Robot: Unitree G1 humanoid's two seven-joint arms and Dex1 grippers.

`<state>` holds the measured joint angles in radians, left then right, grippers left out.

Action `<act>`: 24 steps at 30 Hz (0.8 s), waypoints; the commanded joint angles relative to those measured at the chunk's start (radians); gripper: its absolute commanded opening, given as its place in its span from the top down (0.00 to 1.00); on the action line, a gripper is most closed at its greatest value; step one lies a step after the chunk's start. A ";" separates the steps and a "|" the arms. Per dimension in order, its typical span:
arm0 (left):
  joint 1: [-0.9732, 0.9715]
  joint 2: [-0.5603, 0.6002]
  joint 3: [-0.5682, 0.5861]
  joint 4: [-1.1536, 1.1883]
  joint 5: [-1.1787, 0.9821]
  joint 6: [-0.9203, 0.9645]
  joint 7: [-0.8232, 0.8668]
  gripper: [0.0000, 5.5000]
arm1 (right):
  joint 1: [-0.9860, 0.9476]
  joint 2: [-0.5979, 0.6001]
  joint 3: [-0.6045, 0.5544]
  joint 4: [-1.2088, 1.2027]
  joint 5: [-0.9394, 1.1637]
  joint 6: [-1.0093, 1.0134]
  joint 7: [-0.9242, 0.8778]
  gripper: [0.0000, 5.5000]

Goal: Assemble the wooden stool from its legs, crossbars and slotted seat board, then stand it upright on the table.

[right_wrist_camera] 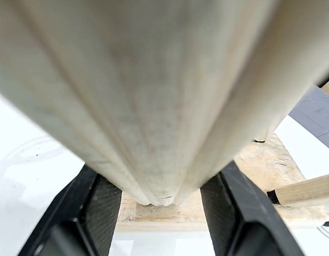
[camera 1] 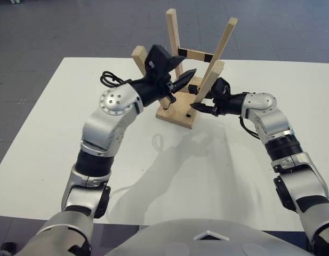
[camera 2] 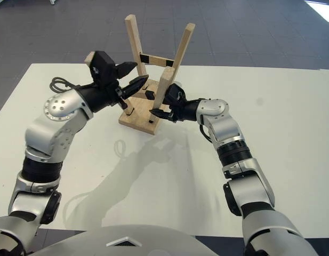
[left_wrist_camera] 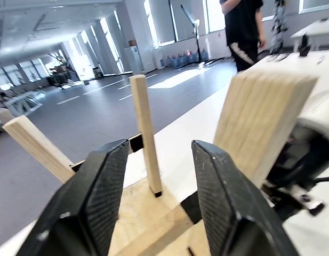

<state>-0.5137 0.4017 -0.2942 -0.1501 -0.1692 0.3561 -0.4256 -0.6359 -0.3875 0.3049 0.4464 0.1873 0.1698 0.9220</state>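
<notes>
Stool of pale wood (camera 1: pixel 181 96) sits upside down at far centre of white rectangular table (camera 1: pixel 57 160), w/ flat slotted seat board (camera 1: pixel 172 114) at the bottom & legs up. Right gripper (camera 1: pixel 204 108) pinches near-right wooden leg (camera 2: pixel 164 88) low by the board. Left gripper (camera 1: pixel 184 81), jaws spread, hovers near short near-left wooden leg (camera 1: pixel 139 55). Dark grey tiled floor (camera 1: pixel 73 26) beyond the table; big windowed hall in bkgd.

Pale bare-wood stool (camera 1: pixel 212 66), matt white table (camera 1: pixel 207 176), fingers (left_wrist_camera: pixel 100 202) (black, textured)
</notes>
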 commanded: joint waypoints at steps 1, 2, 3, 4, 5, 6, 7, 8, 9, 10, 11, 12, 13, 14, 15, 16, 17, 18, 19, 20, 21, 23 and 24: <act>-0.042 0.003 -0.079 0.118 0.180 -0.153 0.008 0.63 | 0.072 -0.011 0.053 0.074 -0.093 0.093 -0.019 0.63; -0.043 -0.001 -0.093 0.143 0.214 -0.180 0.006 0.63 | 0.072 -0.011 0.052 0.073 -0.093 0.094 -0.018 0.63; -0.043 -0.004 -0.114 0.173 0.250 -0.202 0.002 0.63 | 0.072 -0.011 0.052 0.073 -0.093 0.095 -0.018 0.63; -0.039 -0.008 -0.127 0.195 0.278 -0.220 0.001 0.63 | 0.071 -0.010 0.052 0.072 -0.093 0.096 -0.018 0.63; -0.032 -0.011 -0.138 0.212 0.297 -0.229 -0.006 0.63 | 0.070 -0.009 0.051 0.072 -0.093 0.097 -0.019 0.63; -0.024 -0.012 -0.148 0.229 0.316 -0.234 -0.015 0.63 | 0.068 -0.008 0.050 0.074 -0.093 0.097 -0.020 0.63; -0.016 -0.011 -0.152 0.237 0.329 -0.240 -0.022 0.63 | 0.066 -0.007 0.050 0.073 -0.093 0.098 -0.020 0.63; -0.009 -0.012 -0.155 0.242 0.337 -0.240 -0.031 0.63 | 0.064 -0.006 0.051 0.075 -0.093 0.098 -0.020 0.63; -0.003 -0.014 -0.154 0.244 0.342 -0.241 -0.035 0.63 | 0.061 -0.005 0.052 0.078 -0.094 0.098 -0.018 0.63; 0.003 -0.017 -0.157 0.242 0.348 -0.235 -0.042 0.63 | 0.060 -0.006 0.053 0.077 -0.095 0.100 -0.016 0.63; 0.009 -0.020 -0.160 0.241 0.353 -0.229 -0.048 0.63 | 0.057 -0.006 0.055 0.077 -0.096 0.101 -0.014 0.63; 0.013 -0.020 -0.168 0.238 0.362 -0.221 -0.056 0.63 | 0.053 -0.004 0.057 0.077 -0.097 0.103 -0.012 0.63; 0.016 -0.019 -0.175 0.237 0.373 -0.213 -0.065 0.63 | 0.049 -0.004 0.061 0.079 -0.100 0.104 -0.009 0.63; 0.022 -0.016 -0.186 0.235 0.386 -0.202 -0.077 0.63 | 0.046 -0.003 0.069 0.081 -0.104 0.106 -0.005 0.63; 0.027 -0.013 -0.194 0.233 0.396 -0.194 -0.088 0.63 | 0.043 -0.005 0.080 0.084 -0.111 0.107 0.001 0.63; 0.033 -0.011 -0.200 0.230 0.404 -0.185 -0.098 0.63 | 0.039 -0.008 0.095 0.090 -0.124 0.110 0.007 0.63; 0.040 -0.013 -0.199 0.227 0.408 -0.179 -0.101 0.63 | 0.035 -0.011 0.109 0.097 -0.137 0.116 0.011 0.63; 0.043 -0.017 -0.190 0.222 0.408 -0.174 -0.102 0.63 | 0.025 -0.012 0.124 0.120 -0.156 0.120 0.015 0.63; 0.045 -0.021 -0.174 0.218 0.404 -0.168 -0.096 0.63 | 0.014 -0.008 0.132 0.154 -0.168 0.130 0.012 0.63; 0.044 -0.024 -0.160 0.217 0.399 -0.168 -0.090 0.63 | 0.006 -0.007 0.137 0.181 -0.175 0.135 0.008 0.63; 0.039 -0.030 -0.143 0.219 0.392 -0.166 -0.081 0.63 | 0.002 -0.005 0.133 0.203 -0.172 0.138 0.002 0.63; 0.032 -0.039 -0.111 0.222 0.385 -0.173 -0.061 0.63 | -0.001 -0.004 0.130 0.226 -0.166 0.135 -0.004 0.63; 0.029 -0.045 -0.098 0.223 0.383 -0.186 -0.052 0.63 | -0.001 -0.004 0.129 0.233 -0.165 0.133 -0.004 0.63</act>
<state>-0.5076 0.3616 -0.4013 0.0434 0.2157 0.1527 -0.4729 -0.7222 -0.3649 0.3673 0.5719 0.1400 0.1936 0.9266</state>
